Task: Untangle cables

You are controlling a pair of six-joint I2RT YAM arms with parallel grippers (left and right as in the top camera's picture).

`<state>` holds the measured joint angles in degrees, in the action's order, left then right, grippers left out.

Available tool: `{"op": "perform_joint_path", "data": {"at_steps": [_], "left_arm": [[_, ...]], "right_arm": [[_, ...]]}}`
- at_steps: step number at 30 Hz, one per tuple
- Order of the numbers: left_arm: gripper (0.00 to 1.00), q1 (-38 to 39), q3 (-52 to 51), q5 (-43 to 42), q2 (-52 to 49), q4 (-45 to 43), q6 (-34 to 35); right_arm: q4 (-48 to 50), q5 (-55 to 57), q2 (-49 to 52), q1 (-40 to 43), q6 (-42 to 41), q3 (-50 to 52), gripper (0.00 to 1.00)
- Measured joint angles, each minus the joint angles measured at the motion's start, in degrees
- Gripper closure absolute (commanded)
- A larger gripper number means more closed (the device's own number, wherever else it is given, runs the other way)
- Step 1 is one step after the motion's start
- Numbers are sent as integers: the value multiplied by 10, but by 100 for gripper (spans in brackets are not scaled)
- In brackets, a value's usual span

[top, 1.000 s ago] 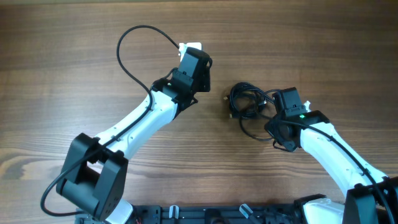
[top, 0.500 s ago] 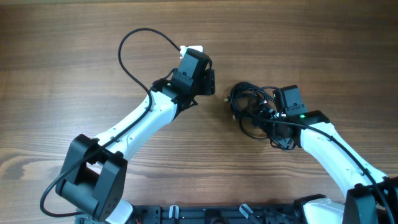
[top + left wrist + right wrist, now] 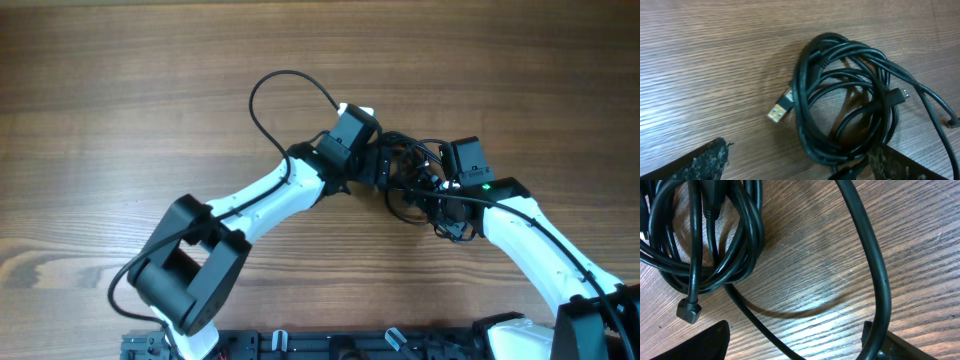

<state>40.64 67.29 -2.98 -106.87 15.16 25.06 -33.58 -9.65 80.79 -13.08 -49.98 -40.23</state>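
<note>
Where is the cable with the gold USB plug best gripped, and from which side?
Grip the black neck just behind the USB plug; it juts out of the coil onto bare wood, lying flat. Come from above on the coil's outer side; elsewhere strands overlap.

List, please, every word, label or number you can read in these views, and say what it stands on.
None: no view shows readable text.
The cables and the USB plug show no legible marking, and the table carries no lettering.
The only sign is a green light on the right arm, without text.
</note>
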Motion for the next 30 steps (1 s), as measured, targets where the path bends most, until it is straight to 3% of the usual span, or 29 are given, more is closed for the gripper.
{"op": "perform_joint_path", "data": {"at_steps": [5, 14, 27, 30], "left_arm": [[17, 2, 0, 0, -16, -14, 12], [16, 2, 0, 2, -66, -44, 19], [17, 3, 2, 62, -84, -89, 21], [22, 3, 2, 83, -85, -87, 17]], "right_arm": [[0, 0, 0, 0, 0, 0, 18], [0, 0, 0, 0, 0, 0, 19], [-1, -5, 0, 0, 0, 0, 20], [-1, -5, 0, 0, 0, 0, 20]]}}
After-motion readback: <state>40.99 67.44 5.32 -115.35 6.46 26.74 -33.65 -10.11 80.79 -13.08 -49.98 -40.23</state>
